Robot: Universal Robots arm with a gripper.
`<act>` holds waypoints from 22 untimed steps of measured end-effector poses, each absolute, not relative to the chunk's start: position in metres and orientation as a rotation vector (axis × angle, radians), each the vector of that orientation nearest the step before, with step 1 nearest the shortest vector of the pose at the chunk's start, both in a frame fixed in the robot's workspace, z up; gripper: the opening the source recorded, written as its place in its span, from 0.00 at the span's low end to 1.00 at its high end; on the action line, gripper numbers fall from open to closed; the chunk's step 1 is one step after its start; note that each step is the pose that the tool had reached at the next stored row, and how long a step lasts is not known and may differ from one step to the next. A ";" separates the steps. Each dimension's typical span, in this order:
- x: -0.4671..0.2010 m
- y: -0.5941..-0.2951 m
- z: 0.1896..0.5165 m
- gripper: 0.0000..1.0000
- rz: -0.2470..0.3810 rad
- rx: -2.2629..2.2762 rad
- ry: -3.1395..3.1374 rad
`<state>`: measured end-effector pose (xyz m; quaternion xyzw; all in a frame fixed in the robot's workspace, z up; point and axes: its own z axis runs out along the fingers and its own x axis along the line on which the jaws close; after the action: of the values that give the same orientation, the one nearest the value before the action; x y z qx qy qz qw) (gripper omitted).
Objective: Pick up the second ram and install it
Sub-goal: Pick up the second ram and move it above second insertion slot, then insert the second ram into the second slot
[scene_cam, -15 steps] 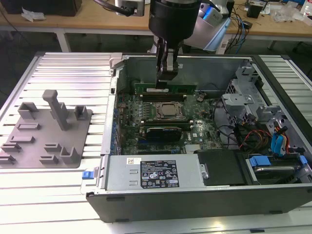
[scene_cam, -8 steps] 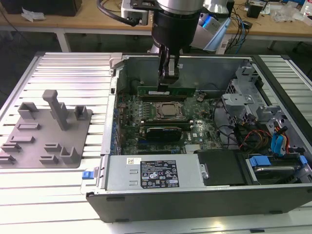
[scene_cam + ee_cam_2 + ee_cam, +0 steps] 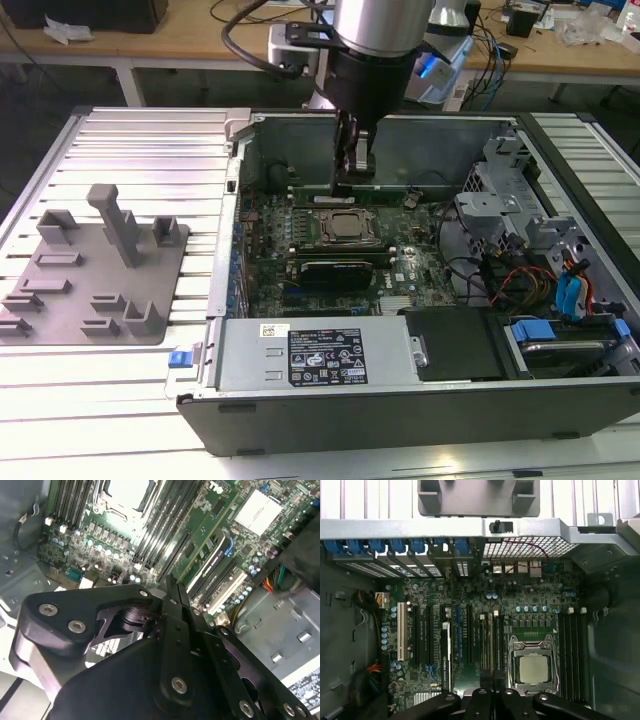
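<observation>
The gripper [image 3: 352, 178] hangs inside the open computer case [image 3: 400, 425], at about 12 o'clock from the CPU socket [image 3: 347, 228] in the exterior view. In the second wrist view its fingers [image 3: 176, 605] are drawn together to a narrow point. The second ram [image 3: 202, 542], a long green stick with dark chips on its face, hangs from the closed fingertips above the board, not yet in a slot. Its near end comes right up to the fingertips. On the green motherboard [image 3: 268, 250], a black expansion card [image 3: 340, 268] sits at 6 o'clock from the socket in the exterior view. The grey plastic tray [image 3: 60, 300] with upright blocks lies outside the case at 9 o'clock, well apart from the gripper. No green stick stands on it.
</observation>
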<state>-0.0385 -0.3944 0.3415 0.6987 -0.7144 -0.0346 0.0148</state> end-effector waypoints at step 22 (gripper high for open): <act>-0.036 -0.385 0.313 0.09 -0.108 2.184 -2.213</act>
<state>-0.0357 -0.3853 0.3129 0.7020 -0.7112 -0.0347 0.0151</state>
